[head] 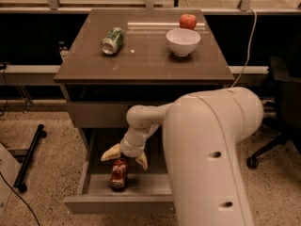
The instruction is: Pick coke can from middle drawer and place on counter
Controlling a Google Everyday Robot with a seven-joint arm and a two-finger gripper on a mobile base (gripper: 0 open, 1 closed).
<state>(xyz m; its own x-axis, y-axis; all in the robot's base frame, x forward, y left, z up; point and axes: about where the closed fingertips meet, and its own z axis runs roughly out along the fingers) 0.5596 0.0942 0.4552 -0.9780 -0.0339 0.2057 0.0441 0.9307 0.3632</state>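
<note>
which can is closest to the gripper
The red coke can in the open middle drawer; the gripper hangs right above it, fingers spread. The green can lies up on the counter, far from it.
</note>
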